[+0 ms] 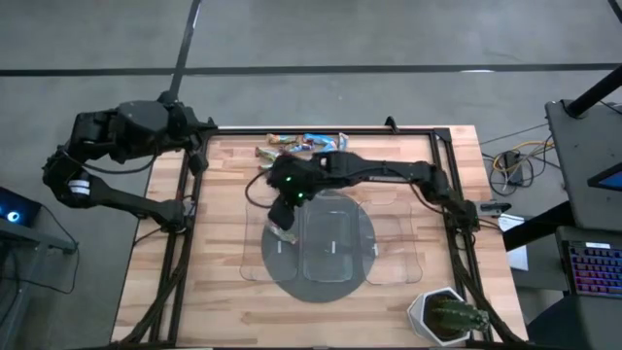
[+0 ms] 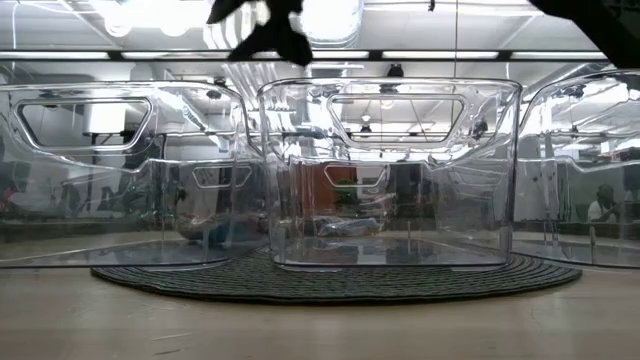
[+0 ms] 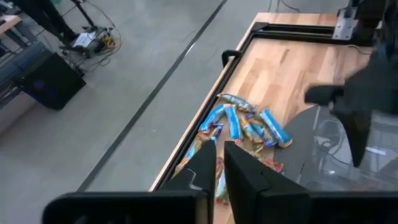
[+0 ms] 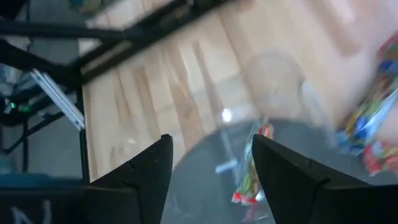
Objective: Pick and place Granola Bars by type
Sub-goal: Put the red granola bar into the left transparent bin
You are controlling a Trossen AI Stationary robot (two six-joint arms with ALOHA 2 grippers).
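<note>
i have the right gripper (image 1: 283, 226) over the left tray (image 1: 267, 238), fingers spread, nothing pinched between them. in the right wrist view 1 red-multicoloured bar (image 4: 252, 174) lies just beyond the fingertips, inside the clear tray. the left gripper (image 3: 219, 163) waits off the table's far left corner with its fingers pressed together and empty.

the other granola bars (image 1: 301, 146) sit in a loose heap at the far edge of the table (image 1: 224, 282), close to the rim.

risks, as i judge them:
- the fingers hang close to the tray wall; lifting away at an angle could catch the clear plastic and shift the tray on the round mat (image 1: 321, 282).
- the heap overlaps, so the next pinch may take 2 bars, or a wrong colour, into 1 tray.
- foil wrappers look slick; a shallow grip could drop a bar short of its tray.
- a nudge at the far rim could push bars off the table.

count: 3 clear trays, 1 round mat, 1 potted cactus (image 1: 449, 316) at the near right corner, 2 arms. 1 bar is clearly in a tray; the low view hints at more in the trays, but i cannot count them. in the heap i make out about 4 blue bars (image 3: 239, 124), others orange or red, total uncertain.
</note>
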